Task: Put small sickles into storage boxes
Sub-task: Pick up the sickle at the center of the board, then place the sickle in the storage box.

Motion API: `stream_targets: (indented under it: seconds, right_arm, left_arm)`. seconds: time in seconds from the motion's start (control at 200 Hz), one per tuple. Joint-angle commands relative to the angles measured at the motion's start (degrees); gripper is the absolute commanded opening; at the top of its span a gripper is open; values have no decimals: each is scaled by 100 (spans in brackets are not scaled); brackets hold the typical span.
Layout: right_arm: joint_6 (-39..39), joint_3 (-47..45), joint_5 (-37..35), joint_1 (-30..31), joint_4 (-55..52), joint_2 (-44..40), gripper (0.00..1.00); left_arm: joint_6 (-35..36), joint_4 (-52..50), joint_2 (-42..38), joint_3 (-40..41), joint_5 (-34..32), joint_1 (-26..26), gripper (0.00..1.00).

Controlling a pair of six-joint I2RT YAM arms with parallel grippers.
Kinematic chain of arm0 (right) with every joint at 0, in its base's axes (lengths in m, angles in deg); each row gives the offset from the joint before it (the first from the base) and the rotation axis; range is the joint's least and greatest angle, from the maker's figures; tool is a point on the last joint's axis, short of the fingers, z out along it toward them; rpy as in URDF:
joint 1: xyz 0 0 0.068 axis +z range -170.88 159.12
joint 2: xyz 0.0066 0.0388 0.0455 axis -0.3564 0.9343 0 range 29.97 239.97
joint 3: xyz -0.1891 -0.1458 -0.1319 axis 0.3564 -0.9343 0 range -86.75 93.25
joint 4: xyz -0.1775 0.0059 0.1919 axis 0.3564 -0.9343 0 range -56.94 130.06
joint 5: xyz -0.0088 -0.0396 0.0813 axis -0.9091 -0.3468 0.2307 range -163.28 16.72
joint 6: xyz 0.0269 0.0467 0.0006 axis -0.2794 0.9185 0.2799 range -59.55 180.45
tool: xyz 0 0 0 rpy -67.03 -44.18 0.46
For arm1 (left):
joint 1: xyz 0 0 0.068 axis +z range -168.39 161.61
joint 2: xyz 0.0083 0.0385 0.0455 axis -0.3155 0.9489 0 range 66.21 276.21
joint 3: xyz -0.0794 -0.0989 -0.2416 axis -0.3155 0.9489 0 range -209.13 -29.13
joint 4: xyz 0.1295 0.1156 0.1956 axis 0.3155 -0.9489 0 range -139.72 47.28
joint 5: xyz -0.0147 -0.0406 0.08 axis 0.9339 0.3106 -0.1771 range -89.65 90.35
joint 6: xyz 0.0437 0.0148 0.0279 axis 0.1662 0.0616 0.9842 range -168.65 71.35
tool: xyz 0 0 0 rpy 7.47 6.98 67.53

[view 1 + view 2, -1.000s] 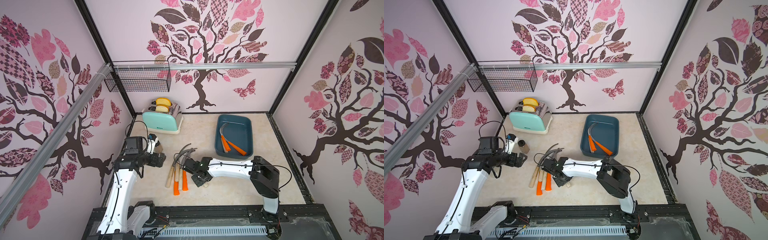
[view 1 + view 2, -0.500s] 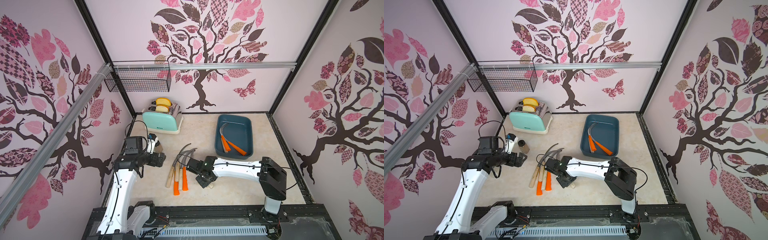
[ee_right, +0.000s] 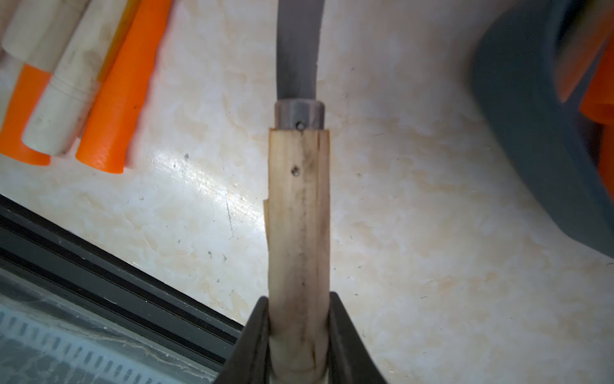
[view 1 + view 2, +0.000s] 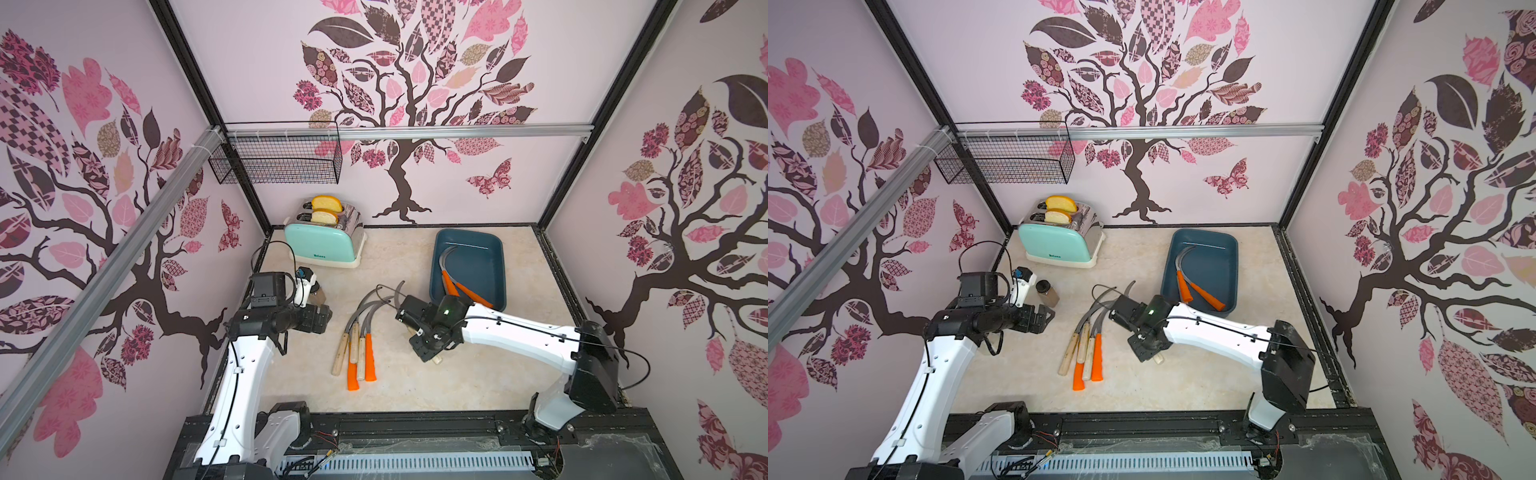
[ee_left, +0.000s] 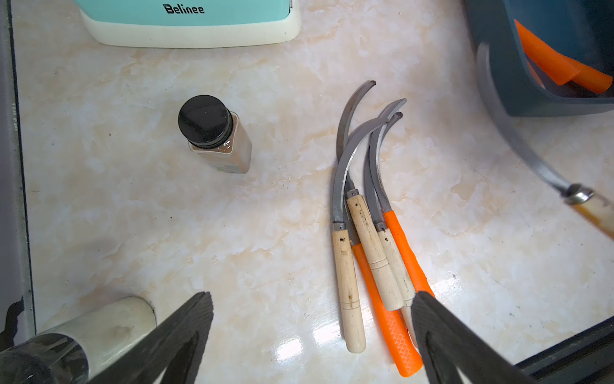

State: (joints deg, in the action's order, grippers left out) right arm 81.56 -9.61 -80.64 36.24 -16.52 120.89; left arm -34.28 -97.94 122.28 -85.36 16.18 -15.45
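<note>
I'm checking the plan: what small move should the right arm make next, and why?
Probably swing the wooden-handled sickle over the rim of the teal tray before opening. The right gripper is shut on its handle, and it hangs just outside the tray's near corner; two orange-handled sickles lie inside.

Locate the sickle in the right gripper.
The held sickle is clamped by its wooden handle in the right gripper; in a top view it is mid-table, between the loose sickles on its left and the teal tray.

Pale pink walls (image 4: 257, 62), tree decals (image 4: 400, 178); marble-look tabletop (image 4: 399, 259).
</note>
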Motion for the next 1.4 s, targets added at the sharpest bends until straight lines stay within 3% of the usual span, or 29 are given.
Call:
stream_targets:
  seconds: [0.0,0.235,0.515,0.825,1.13,1.396]
  right_arm:
    - [-237,281,0,-554,-143,-363,21]
    - [-756,367,643,-2139,259,-532,21]
    - [-1012,707,1241,-3369,650,149,21]
    - [-1244,1257,937,-3791,592,1291,21]
    - [-1398,1590,723,-4212,490,1804,21]
    - [-1451,1578,700,-4236,633,2220,21]
  left_arm:
    - [-40,12,-33,-165,95,-26,98]
    - [-31,-15,-96,-146,102,-23,98]
    - [-75,-8,-138,-59,199,-26,98]
    - [-40,-84,-270,28,192,-23,98]
    - [-70,-16,-275,83,218,-30,98]
    - [-72,-14,-243,51,201,-25,98]
